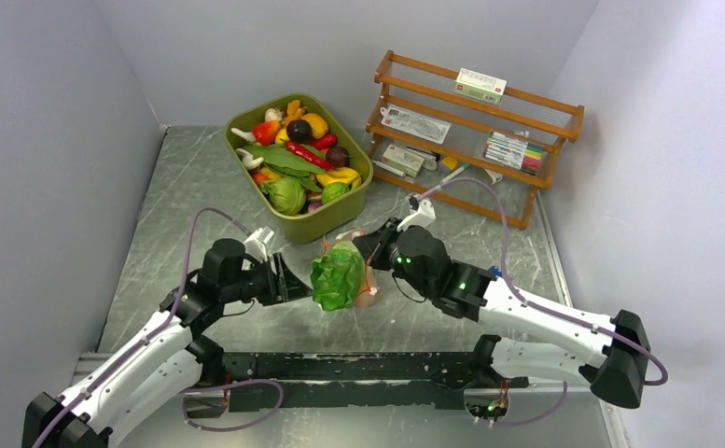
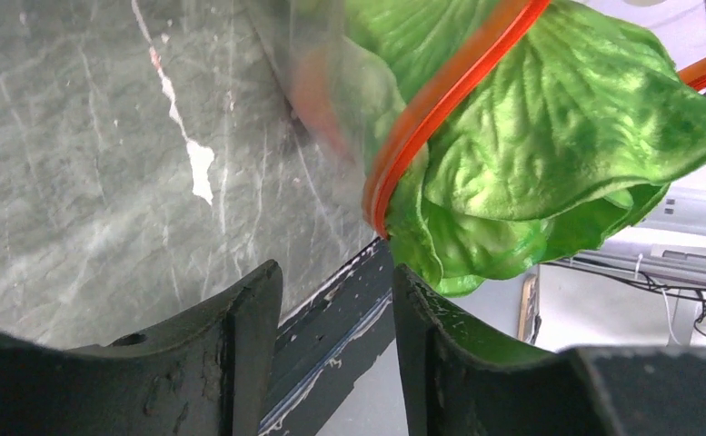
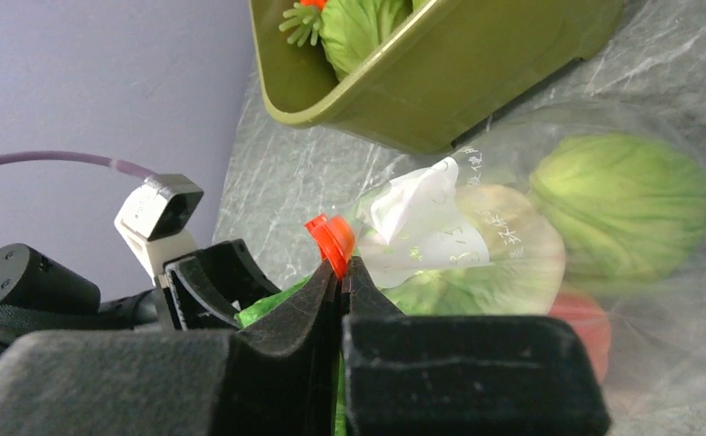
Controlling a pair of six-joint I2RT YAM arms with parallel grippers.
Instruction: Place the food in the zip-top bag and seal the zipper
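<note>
Right gripper (image 3: 340, 272) is clamped tight on the zipper (image 3: 329, 238), pinching that orange strip right at the corner of the bag (image 3: 685, 300). The bag hangs over the table (image 1: 190, 187) just in front of the tub (image 1: 340, 210), between the two arms. Inside it, through the clear plastic, there's a cabbage (image 3: 621, 204) beside the crumpled white label (image 3: 422, 218), with something reddish below it, too blurred to name. Now the lettuce (image 2: 549, 154): it's halfway through the mouth, the orange strip looping across its leaves, a good part of it poking out toward the left arm. Left gripper (image 2: 335, 300) is right up against it, jaws parted with nothing between them, one tip just at the lowest leaf. The tub behind is heaped with more toy food.
</note>
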